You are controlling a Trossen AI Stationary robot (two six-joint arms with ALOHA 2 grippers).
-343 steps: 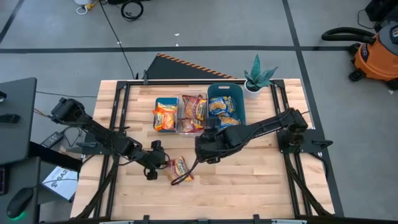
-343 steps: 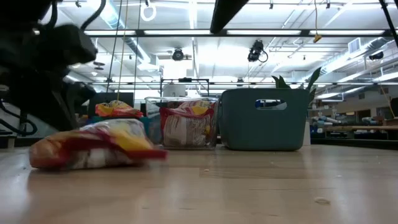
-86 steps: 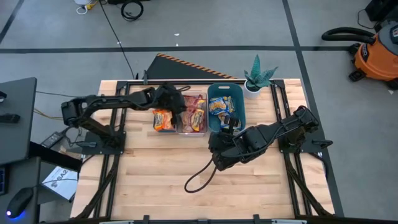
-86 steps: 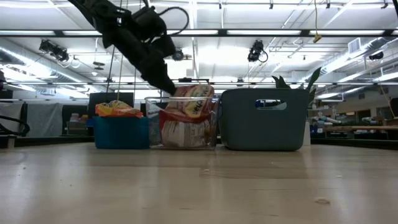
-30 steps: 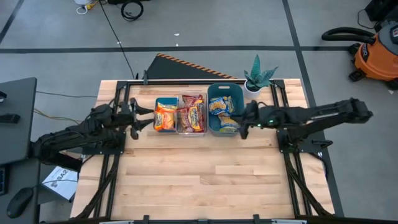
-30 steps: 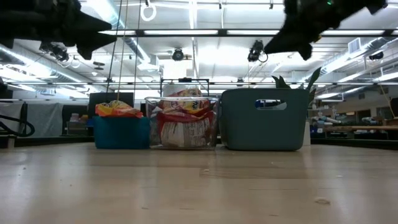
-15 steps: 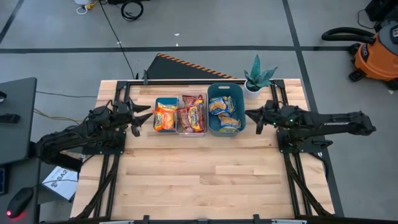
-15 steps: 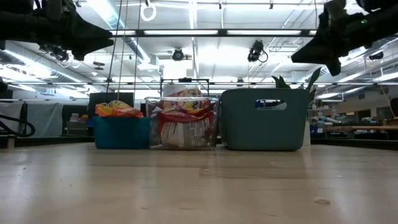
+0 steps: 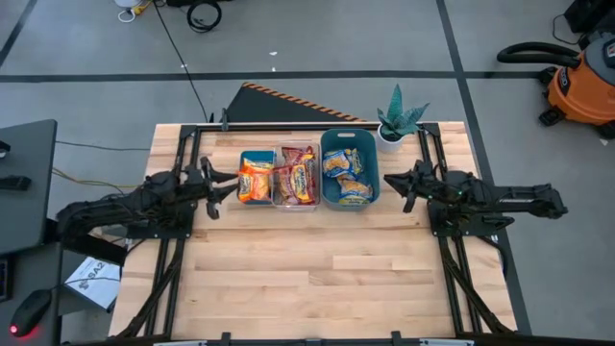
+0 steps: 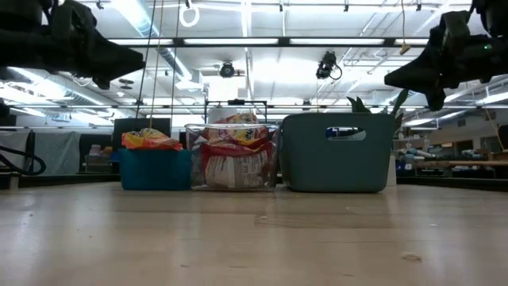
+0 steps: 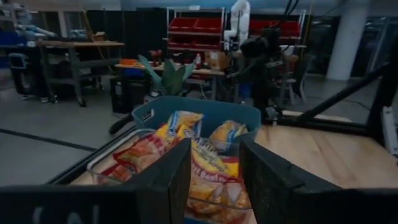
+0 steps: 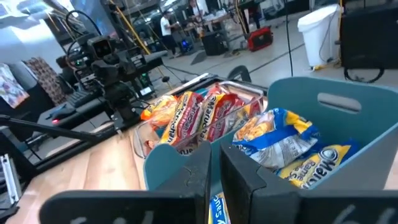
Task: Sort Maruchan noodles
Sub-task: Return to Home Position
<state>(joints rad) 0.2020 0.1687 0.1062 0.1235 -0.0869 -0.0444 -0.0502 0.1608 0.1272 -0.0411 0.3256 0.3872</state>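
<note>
Sorting looks complete: the Maruchan noodles (image 9: 298,173) all lie in bins at the far side of the desk (image 9: 317,269), orange packets (image 9: 255,181) in the small blue bin (image 10: 155,168), dark red packets (image 9: 294,183) in the clear bin (image 10: 192,155) and blue packets (image 9: 347,178) in the teal bin (image 10: 337,163), with none loose on the wood. The left hand (image 9: 227,183) hovers just beside the blue bin, released and empty, and the right hand (image 9: 392,187) hovers near the teal bin, clenched almost shut on nothing. All that seems left is for both arms to settle at rest.
</note>
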